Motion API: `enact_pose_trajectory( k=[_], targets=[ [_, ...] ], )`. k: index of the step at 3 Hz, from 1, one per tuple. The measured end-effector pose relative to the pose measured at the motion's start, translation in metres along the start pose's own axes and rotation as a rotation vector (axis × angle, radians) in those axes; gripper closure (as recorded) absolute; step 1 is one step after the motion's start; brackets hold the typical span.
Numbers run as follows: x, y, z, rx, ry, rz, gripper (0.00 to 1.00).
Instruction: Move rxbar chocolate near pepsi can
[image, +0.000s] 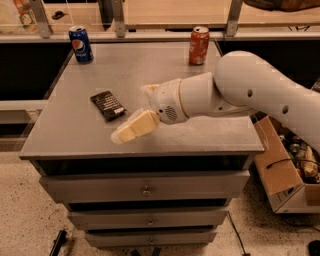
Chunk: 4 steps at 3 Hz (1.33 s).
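The rxbar chocolate is a small dark flat bar with a white patch at its near end. It lies on the left middle of the grey table top. The pepsi can stands upright at the far left corner, well behind the bar. My gripper is just right of the bar, low over the table, with its fingers apart and nothing between them. One cream finger reaches toward the table's front edge, and the other fingertip shows behind the wrist. The gripper is not touching the bar.
A red soda can stands upright at the far right of the table. Drawers run below the top. An open cardboard box with clutter sits on the floor to the right. A shelf rail runs behind the table.
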<state>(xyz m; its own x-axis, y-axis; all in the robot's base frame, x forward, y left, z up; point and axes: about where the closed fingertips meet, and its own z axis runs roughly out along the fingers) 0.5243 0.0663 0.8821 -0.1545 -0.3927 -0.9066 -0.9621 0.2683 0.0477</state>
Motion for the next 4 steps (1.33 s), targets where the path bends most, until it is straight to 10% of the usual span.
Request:
enact_pose_trajectory(
  k=[4],
  targets=[
    [0.001, -0.010, 0.032, 0.159, -0.062, 0.022, 0.00]
  ],
)
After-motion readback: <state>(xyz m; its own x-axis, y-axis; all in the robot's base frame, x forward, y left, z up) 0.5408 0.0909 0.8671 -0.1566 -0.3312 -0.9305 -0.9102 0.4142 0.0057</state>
